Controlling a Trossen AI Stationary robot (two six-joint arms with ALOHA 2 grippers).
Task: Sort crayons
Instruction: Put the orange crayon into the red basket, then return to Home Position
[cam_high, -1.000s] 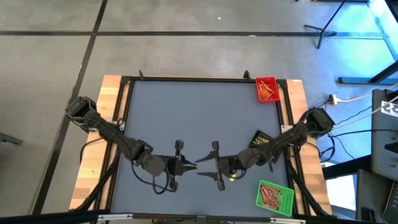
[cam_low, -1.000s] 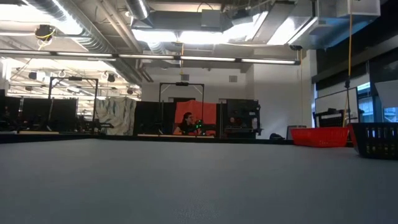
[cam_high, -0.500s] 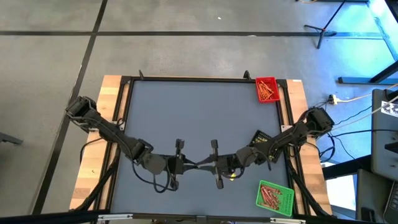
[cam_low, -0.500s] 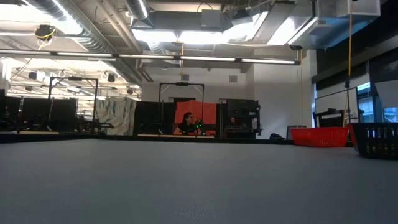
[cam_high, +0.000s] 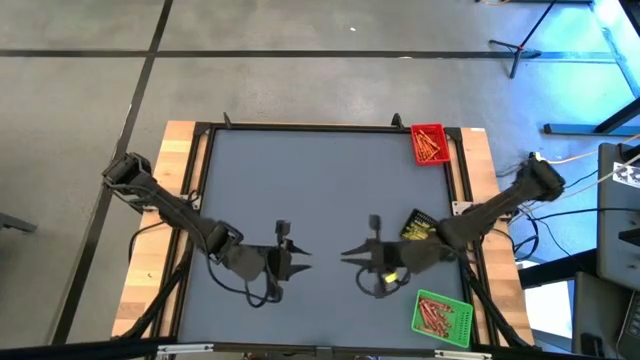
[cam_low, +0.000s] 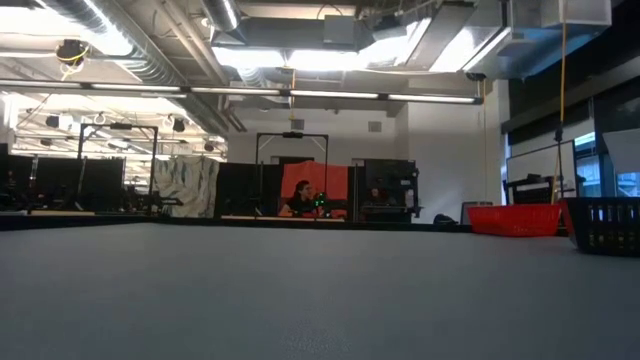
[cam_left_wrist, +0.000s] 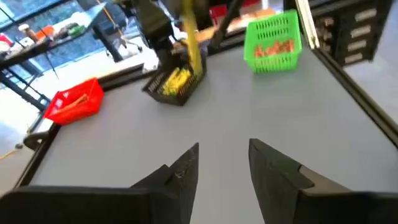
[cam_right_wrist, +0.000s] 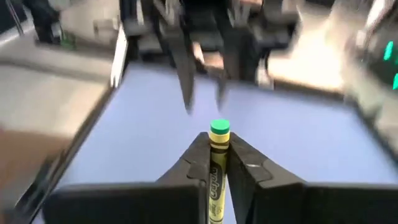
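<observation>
Right wrist view, nearest first: the right end effector (cam_right_wrist: 217, 163) is clamped on a single crayon (cam_right_wrist: 217, 155), yellow-wrapped with dark lettering and a green tip that pokes out just past the fingertips. The grip is narrow and sits along the crayon's length, so the stick could, I judge, pivot or slide out if the arm swings quickly toward a tray, or it could land in the wrong colour bin.

Beyond it stands the left end effector (cam_left_wrist: 219, 167), fingers parted and holding nothing, well above the grey counter (cam_high: 320, 190) and apart from the right one. A hasty turn by either arm while they face each other this closely could bring them into contact.

Farther out, the black tray (cam_left_wrist: 175, 84) holds yellow crayons and sits just beside the right arm, which might knock it. The green tray (cam_high: 441, 316) holds reddish-orange sticks near the counter's front right; the red tray (cam_high: 429, 142), at the far right corner, holds more.
</observation>
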